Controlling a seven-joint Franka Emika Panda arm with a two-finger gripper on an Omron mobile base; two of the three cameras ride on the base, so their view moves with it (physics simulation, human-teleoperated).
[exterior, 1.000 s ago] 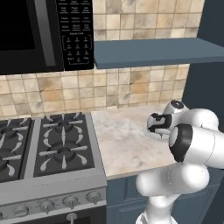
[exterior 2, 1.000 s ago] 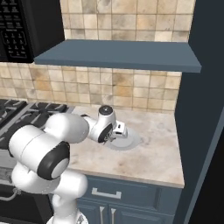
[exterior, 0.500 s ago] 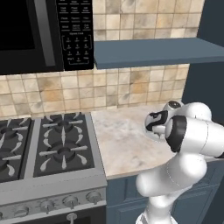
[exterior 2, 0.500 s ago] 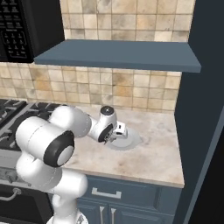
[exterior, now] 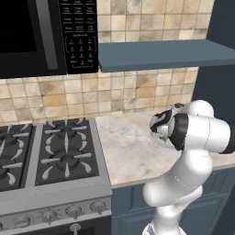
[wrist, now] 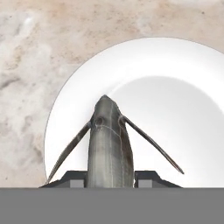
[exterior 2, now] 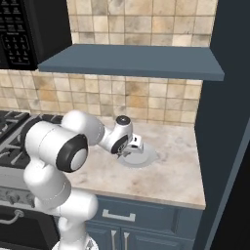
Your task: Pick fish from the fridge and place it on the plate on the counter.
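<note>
Fish clamped in the gripper (wrist: 109,177), hanging over the plate (wrist: 175,109).

In the hand view the two fingers (wrist: 72,177) press against either side of the grey fish (wrist: 108,144), whose body runs out ahead of them with thin fins splaying to both sides; whether it touches the plate below is hard to tell. The plate's white rim curves just beyond the fingers, and beige counter (wrist: 30,65) lies open past that edge. The right base view adds the surroundings: the plate (exterior 2: 146,157) sits under the gripper (exterior 2: 133,145), with clear counter (exterior 2: 171,176) before its front edge and the dark fridge (exterior 2: 227,122) wall at the far side. In the left base view the arm hides the plate and the stove (exterior: 50,151) borders the counter.
</note>
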